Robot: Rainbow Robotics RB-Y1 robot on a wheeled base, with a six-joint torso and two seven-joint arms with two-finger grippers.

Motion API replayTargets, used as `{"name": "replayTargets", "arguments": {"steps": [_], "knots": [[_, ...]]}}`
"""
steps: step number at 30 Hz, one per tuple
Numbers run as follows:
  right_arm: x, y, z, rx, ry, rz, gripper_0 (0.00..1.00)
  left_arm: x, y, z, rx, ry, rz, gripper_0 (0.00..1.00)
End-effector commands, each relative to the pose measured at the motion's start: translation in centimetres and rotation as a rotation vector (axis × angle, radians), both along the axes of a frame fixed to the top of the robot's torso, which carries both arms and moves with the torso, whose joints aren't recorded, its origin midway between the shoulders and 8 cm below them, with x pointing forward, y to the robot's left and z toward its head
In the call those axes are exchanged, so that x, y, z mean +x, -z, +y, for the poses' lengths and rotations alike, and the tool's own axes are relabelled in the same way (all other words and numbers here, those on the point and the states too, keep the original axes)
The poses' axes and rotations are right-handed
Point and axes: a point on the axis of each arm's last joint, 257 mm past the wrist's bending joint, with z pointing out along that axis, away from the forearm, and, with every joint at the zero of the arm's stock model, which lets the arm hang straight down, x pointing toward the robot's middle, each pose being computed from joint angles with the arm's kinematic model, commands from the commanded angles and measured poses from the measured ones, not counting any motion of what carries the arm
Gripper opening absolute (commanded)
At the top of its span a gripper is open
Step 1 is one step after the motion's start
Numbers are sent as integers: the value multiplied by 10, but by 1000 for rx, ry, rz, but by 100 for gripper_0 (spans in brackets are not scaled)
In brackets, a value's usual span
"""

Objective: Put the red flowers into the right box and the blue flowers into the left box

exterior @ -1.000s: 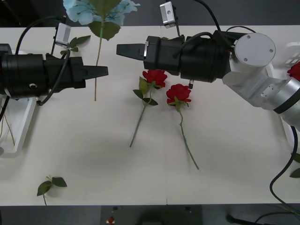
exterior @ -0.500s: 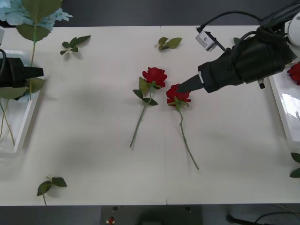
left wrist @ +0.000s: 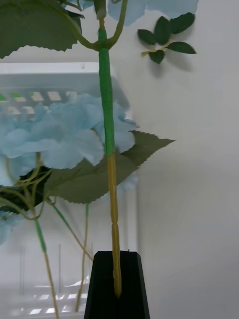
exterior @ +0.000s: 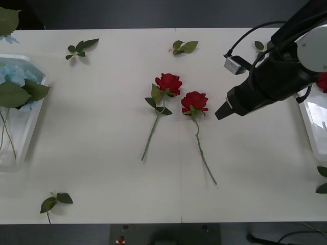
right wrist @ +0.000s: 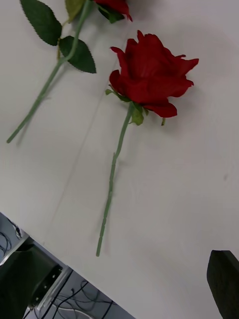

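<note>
Two red flowers lie on the table: one rose [exterior: 168,82] with its stem running toward the front, the other rose [exterior: 194,101] [right wrist: 149,75] just right of it. My right gripper [exterior: 222,113] hovers open a little to the right of that second rose, one black finger [right wrist: 224,281] showing. Another red flower [exterior: 322,81] lies in the right box [exterior: 311,120]. My left gripper [left wrist: 115,286] is shut on the yellow-green stem [left wrist: 105,99] of a blue flower, held over the left box [exterior: 29,140] [left wrist: 59,70]. In that box lie more blue flowers [exterior: 15,76] [left wrist: 64,142].
Loose green leaf sprigs lie at the back left [exterior: 82,48] [left wrist: 167,40], the back middle [exterior: 184,47], the front left [exterior: 56,200] and the right edge [exterior: 323,178]. The table's front edge runs close below the rose stems.
My left arm swung left out of the front view with the blue flower, now over the left box. My right arm pulled back to the right of the roses.
</note>
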Motion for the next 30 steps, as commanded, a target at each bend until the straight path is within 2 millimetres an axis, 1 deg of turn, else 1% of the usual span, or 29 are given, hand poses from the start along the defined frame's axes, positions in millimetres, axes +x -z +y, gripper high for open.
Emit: {"name": "replayTargets", "arguments": {"steps": [1, 3, 5, 7, 9, 10, 12, 13, 15, 17, 21, 22, 24, 27, 30], "knots": [[4, 3, 14, -32, 59, -6, 100, -12, -21, 42, 97, -96, -10, 0], [7, 12, 15, -73, 99, -3, 100, -20, -20, 62, 141, -142, 9, 0], [10, 20, 16, -102, 111, -8, 100, -27, -18, 77, 172, -178, 25, 0], [12, 29, 20, -124, 111, -15, 100, -32, -18, 89, 197, -210, 31, 0], [14, 41, 25, -152, 121, -21, 100, -35, -19, 106, 231, -261, 27, 0], [15, 45, 26, -155, 132, -20, 100, -34, -20, 111, 240, -272, 23, 0], [22, 53, 31, -181, 157, -50, 100, -32, -17, 126, 260, -309, 10, 0], [24, 55, 32, -188, 158, -57, 100, -31, -15, 129, 265, -315, 9, 0], [25, 65, 39, -206, 153, -67, 100, -27, -7, 141, 288, -333, 3, 0], [26, 72, 41, -213, 157, -62, 100, -25, -4, 148, 321, -345, 2, 0], [31, 81, 48, -202, 180, -52, 100, -25, 3, 155, 394, -362, 25, 0], [32, 82, 50, -201, 183, -52, 100, -25, 5, 155, 397, -362, 31, 0], [36, 89, 55, -203, 194, -52, 100, -26, 18, 158, 402, -366, 60, 0], [42, 96, 59, -200, 213, -55, 100, -20, 28, 159, 401, -359, 57, 0], [47, 101, 62, -193, 227, -60, 100, -15, 31, 157, 409, -348, 52, 0]]}}
